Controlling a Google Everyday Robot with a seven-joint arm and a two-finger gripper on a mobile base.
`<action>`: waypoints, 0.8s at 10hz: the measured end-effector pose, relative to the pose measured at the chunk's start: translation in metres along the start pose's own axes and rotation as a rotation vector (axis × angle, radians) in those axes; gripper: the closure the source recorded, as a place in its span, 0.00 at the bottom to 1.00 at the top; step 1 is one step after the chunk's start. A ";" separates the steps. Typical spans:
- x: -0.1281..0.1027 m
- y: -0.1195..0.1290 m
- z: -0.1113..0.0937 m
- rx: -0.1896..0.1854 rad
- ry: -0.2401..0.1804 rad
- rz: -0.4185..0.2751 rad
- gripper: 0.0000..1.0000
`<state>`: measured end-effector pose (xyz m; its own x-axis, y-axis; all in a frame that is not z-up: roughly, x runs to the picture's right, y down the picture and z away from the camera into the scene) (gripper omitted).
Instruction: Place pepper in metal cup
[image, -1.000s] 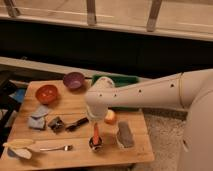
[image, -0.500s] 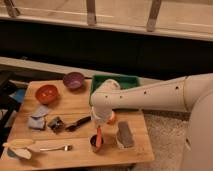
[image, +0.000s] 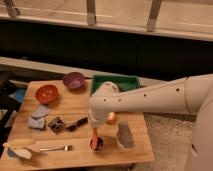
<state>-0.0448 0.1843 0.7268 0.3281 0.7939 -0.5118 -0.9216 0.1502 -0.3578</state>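
The white arm reaches in from the right over the wooden table (image: 70, 107). The gripper (image: 95, 124) points down at the front middle of the table, right above the metal cup (image: 96, 145). It is shut on the top of the slim orange-red pepper (image: 94, 134). The pepper hangs upright, and its lower end is inside the cup's dark mouth. The cup stands near the table's front edge and is partly hidden by the pepper.
A round orange fruit (image: 112, 119) lies just right of the gripper, and a grey block (image: 124, 135) stands right of the cup. An orange bowl (image: 46, 92), purple bowl (image: 74, 80) and green tray (image: 115, 82) sit at the back. A blue cloth (image: 39, 120), dark tools (image: 75, 123) and a fork (image: 54, 148) lie on the left.
The arm has shifted slightly to the right above the cup. The pepper stays upright over the cup with its tip lower inside.
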 end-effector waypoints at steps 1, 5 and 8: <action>0.002 0.002 0.000 -0.007 -0.006 0.003 1.00; 0.007 -0.002 0.010 -0.030 -0.009 0.029 1.00; 0.008 -0.009 0.013 -0.038 -0.046 0.052 0.98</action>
<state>-0.0371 0.1972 0.7362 0.2696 0.8266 -0.4941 -0.9282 0.0864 -0.3620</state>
